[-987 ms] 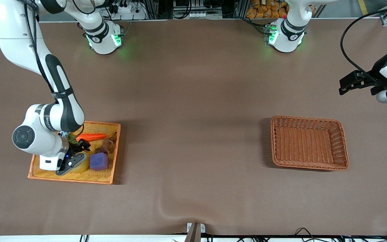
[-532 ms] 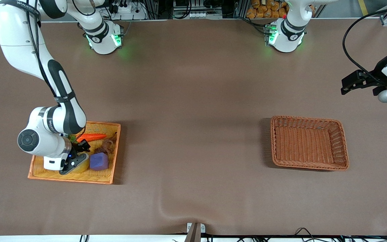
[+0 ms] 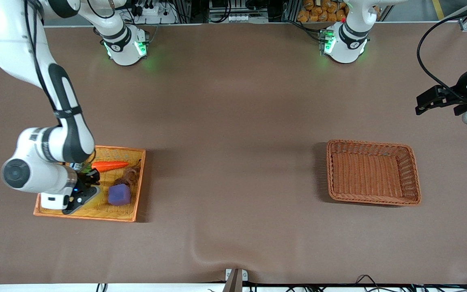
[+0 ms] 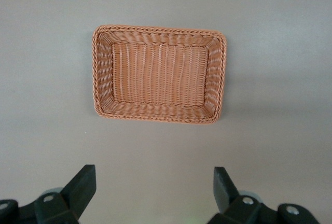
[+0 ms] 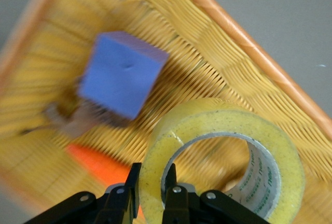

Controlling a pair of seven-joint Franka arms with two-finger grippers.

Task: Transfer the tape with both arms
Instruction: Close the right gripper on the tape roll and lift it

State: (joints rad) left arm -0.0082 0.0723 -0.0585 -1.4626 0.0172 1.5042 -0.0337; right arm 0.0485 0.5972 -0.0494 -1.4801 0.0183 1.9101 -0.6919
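Observation:
In the right wrist view, my right gripper point(image 5: 152, 175) is shut on the wall of the yellowish tape roll point(image 5: 223, 156), one finger outside the ring and one inside its grey-white core. The tape hangs over the yellow tray point(image 5: 249, 47). In the front view the right gripper point(image 3: 80, 197) is over the tray point(image 3: 134, 184), beside the purple cube point(image 3: 119, 194), and it hides the tape. My left gripper point(image 3: 421, 106) is open and empty, up in the air near the left arm's end of the table; its fingers point(image 4: 83, 185) stand wide apart.
The tray also holds the purple cube point(image 5: 122, 73), an orange carrot point(image 3: 110, 165) and a small brown item point(image 3: 129, 175). An empty brown wicker basket point(image 3: 373, 172) sits toward the left arm's end and also shows in the left wrist view point(image 4: 160, 81).
My right arm has lifted with the tape, which no longer shows beside the cube. My left gripper has drifted slightly toward its end of the table.

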